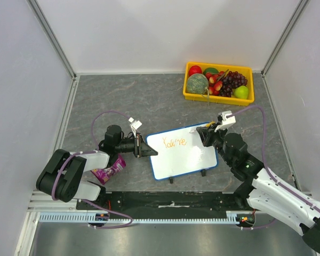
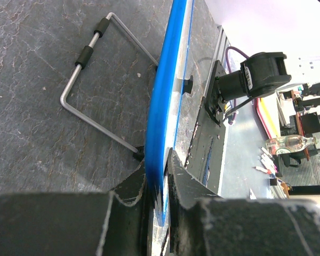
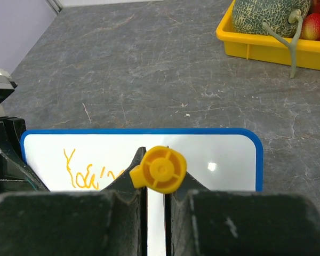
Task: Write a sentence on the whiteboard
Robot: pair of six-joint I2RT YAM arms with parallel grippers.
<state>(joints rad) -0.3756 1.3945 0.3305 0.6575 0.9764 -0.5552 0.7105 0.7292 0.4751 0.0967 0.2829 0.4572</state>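
Yellow tray [image 1: 218, 99] beyond whiteboard [image 1: 188, 158]: melon [image 1: 197, 84], grapes [image 1: 234, 80], apple [image 1: 241, 92].

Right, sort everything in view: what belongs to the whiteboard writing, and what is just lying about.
Belongs to the job:
- whiteboard, its left edge clamped in the left pincer
- orange lettering on it
- yellow-capped marker, gripped in the right pincer

Just lying about:
- yellow tray of fruit, far right
- purple packet, near left
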